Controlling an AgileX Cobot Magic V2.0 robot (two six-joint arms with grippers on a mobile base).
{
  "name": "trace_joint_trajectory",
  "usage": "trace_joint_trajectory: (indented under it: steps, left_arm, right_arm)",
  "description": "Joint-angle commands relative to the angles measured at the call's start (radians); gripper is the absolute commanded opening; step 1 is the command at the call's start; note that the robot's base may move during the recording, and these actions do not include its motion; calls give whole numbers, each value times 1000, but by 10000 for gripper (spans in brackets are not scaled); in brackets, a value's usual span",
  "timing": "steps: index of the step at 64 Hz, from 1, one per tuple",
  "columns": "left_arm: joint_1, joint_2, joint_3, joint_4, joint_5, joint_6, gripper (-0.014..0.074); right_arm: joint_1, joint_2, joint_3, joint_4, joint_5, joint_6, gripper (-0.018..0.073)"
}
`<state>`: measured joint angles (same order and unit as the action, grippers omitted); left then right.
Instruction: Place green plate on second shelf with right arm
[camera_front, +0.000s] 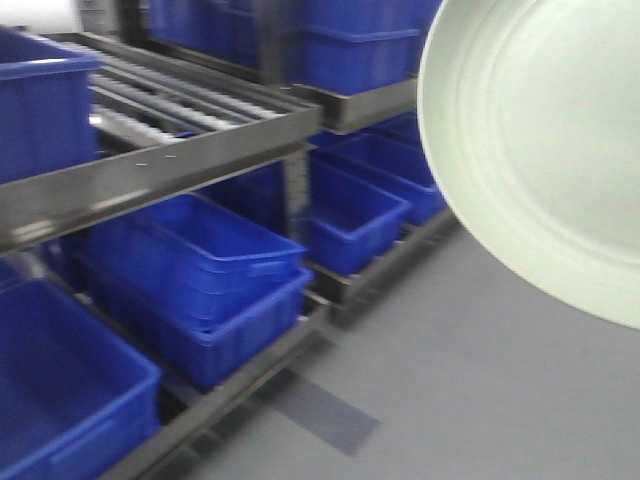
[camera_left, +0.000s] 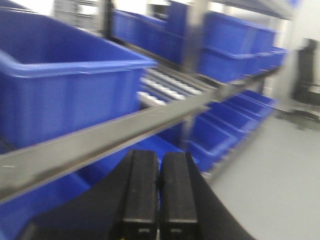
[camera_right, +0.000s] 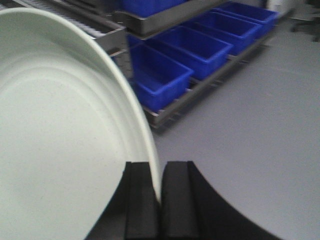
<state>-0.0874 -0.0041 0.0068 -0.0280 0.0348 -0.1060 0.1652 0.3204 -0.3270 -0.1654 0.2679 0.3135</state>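
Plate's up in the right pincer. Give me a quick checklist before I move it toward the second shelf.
1. Right pincer shut on green plate rim: ok.
2. Plate clear of the rack: ok, over open floor.
3. Bare rollers on roller shelf beside blue bin: ok.
4. Plate level for placing: not ok, steeply tilted.
5. Left pincer out of the path: cannot tell; shut, empty, near the shelf rail.

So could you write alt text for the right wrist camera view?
A pale green plate fills the left side, its rim pinched by the right gripper. Behind, blue bins sit on a low rack beside grey floor.
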Motion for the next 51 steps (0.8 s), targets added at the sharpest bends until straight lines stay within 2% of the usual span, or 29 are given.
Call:
trace_joint_trajectory:
  steps: [1,51]
  left_arm:
    - [-7,-16,41,-8,-91,-3,130]
    - [-7,-16,41,-8,-91,-3,130]
  right_arm:
    - [-4,6,-33,-4,-103,0,53]
    - [-4,6,-33,-4,-103,0,53]
